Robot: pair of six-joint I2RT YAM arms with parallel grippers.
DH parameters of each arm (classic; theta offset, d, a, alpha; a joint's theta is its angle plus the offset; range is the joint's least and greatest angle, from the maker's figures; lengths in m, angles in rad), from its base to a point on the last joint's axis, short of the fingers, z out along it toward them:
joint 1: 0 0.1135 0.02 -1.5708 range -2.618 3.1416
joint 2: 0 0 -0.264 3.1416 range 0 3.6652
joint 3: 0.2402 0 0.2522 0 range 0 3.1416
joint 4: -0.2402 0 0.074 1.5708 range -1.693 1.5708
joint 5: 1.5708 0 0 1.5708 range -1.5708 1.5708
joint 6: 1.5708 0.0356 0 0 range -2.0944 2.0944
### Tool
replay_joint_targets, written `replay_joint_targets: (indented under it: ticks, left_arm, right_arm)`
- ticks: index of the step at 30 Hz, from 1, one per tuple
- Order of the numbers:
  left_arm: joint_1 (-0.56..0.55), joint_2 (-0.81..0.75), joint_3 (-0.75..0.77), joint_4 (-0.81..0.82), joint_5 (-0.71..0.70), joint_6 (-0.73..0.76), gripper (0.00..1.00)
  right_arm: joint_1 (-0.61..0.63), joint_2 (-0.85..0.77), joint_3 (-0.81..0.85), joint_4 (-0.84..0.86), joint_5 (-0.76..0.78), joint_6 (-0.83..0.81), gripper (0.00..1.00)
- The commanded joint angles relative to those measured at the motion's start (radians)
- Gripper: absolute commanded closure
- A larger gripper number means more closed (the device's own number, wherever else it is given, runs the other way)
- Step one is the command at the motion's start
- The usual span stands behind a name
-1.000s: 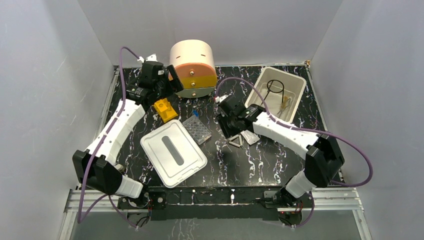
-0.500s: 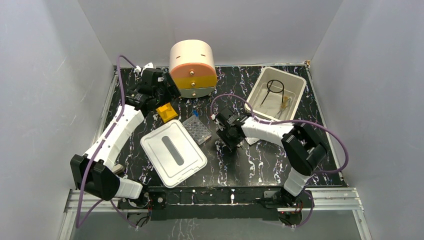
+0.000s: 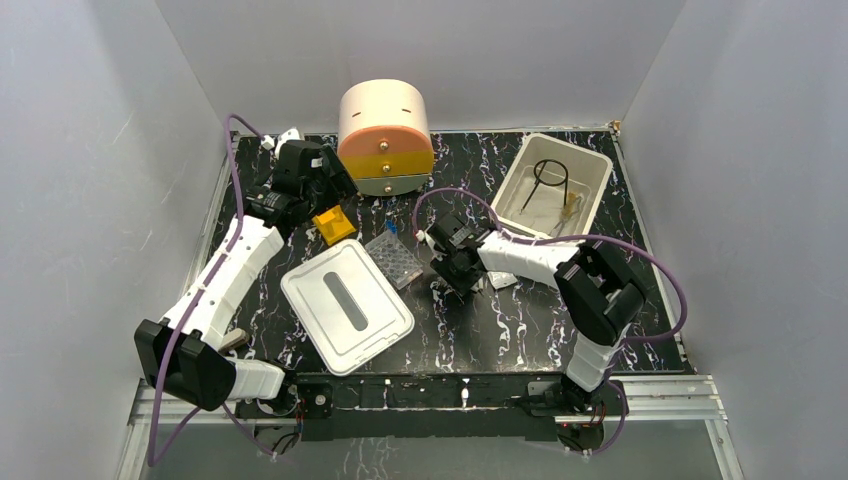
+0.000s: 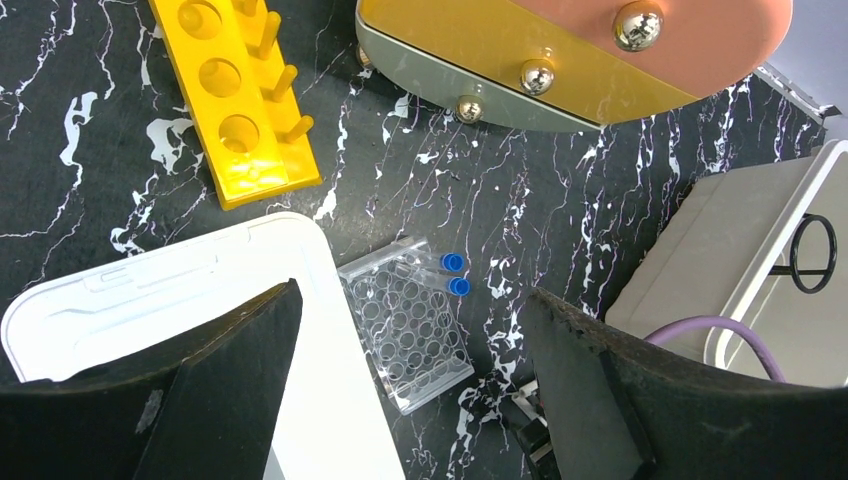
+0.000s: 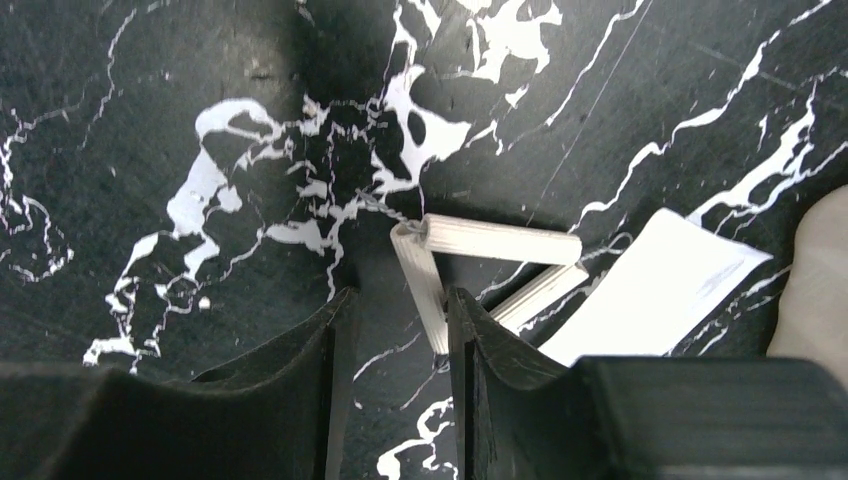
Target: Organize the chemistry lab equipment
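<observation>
The right gripper (image 5: 395, 330) sits low over the table (image 3: 520, 330), fingers narrowly parted, gripping nothing; the triangle (image 5: 500, 240) lies at their tips, a white sheet (image 5: 650, 295) just right of it. The left gripper (image 4: 412, 295) hangs spread wide, empty, above the well plate (image 4: 405, 345), between lid (image 3: 346, 305), rack (image 4: 240, 110) and drawers (image 3: 385, 130). A tripod stand lies in the far-right bin (image 3: 578, 146).

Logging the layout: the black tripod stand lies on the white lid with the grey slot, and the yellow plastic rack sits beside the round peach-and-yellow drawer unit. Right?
No. The top view shows the black tripod stand inside the open white rectangular bin, not on the white grey-slotted lid. The yellow plastic rack does sit beside the round peach-and-yellow drawer unit.
</observation>
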Motion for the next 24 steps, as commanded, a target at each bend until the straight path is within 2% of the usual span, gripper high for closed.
replay_joint_targets:
  ticks: [1, 7, 14, 19, 24]
  left_arm:
    - [0.006, -0.033, -0.007, -0.004, -0.008, 0.002, 0.19]
    - [0.006, -0.027, -0.005, 0.001, 0.006, 0.013, 0.18]
    - [0.005, -0.03, -0.014, 0.002, 0.009, 0.014, 0.17]
    - [0.007, -0.033, -0.018, 0.001, 0.011, 0.015, 0.17]
    - [0.007, -0.032, -0.019, 0.003, 0.01, 0.012, 0.16]
  right_arm:
    - [-0.007, 0.034, 0.039, 0.029, -0.007, -0.02, 0.55]
    - [-0.008, 0.0, 0.063, 0.041, 0.027, -0.009, 0.53]
    - [-0.011, 0.034, 0.053, 0.015, 0.005, 0.0, 0.52]
    - [-0.014, 0.029, 0.028, 0.02, -0.051, -0.007, 0.6]
    - [-0.014, 0.056, 0.026, 0.024, -0.044, -0.009, 0.72]
